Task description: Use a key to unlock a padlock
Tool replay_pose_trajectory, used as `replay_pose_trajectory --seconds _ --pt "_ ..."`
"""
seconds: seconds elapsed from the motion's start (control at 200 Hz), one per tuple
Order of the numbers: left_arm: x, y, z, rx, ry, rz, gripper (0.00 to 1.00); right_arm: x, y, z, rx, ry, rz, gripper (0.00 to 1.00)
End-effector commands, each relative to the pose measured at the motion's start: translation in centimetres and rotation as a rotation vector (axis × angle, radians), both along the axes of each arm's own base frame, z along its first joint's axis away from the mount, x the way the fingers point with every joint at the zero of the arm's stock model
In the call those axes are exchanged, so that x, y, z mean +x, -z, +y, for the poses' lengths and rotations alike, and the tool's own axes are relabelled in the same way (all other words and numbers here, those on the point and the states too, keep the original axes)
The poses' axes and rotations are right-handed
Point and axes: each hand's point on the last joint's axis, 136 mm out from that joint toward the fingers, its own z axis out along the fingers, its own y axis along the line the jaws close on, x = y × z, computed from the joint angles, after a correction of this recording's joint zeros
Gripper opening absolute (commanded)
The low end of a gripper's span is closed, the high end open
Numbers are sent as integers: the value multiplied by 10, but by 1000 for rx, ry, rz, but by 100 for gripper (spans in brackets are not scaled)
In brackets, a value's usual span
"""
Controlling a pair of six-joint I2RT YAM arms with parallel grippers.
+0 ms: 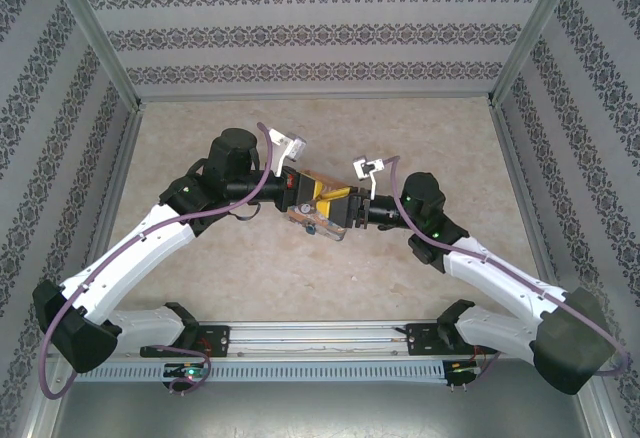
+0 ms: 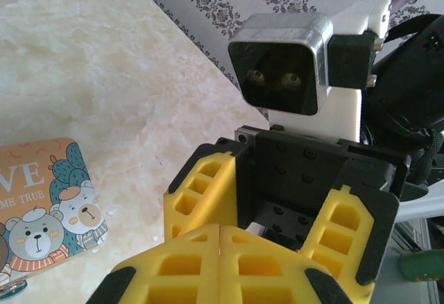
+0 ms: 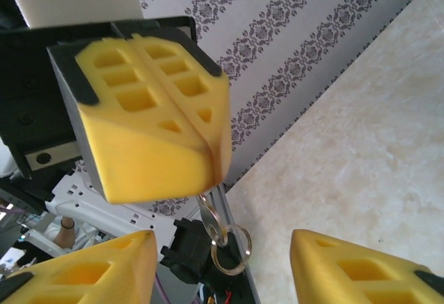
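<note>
Silver key (image 3: pixel 208 214) in right wrist view, LOVE tin (image 2: pixel 48 207) in left.

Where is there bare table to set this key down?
Bare marble runs along the back wall, and a wide patch lies between left arm, right arm and near rail. Crowded at centre: left gripper and right gripper meet by the tin.
</note>
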Motion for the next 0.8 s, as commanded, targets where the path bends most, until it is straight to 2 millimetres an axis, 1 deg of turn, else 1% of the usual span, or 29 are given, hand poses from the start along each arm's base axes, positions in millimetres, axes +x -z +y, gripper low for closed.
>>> replay_pose_trajectory --seconds 0.0,0.12,0.245,0.315,0.565,0.729,0.794 --pt "1 -4 0 -23 4 4 0 -5 -25 5 47 -32 -75 49" --pt "1 -5 1 -25 1 1 0 -4 -26 6 47 -34 -76 41" --pt "1 -5 0 -27 1 2 0 -2 -24 7 42 -38 -67 31" --pt "2 -4 0 -26 -2 2 0 -2 -23 8 40 -43 -62 27" --pt "5 -6 2 -22 -23 -11 0 -3 -16 7 31 -43 -46 21" --pt "7 -6 3 -21 -31 -14 0 -3 -15 6 29 -41 -43 15" --pt "7 -5 3 -20 -34 -15 0 -3 -14 6 27 -40 -40 14"
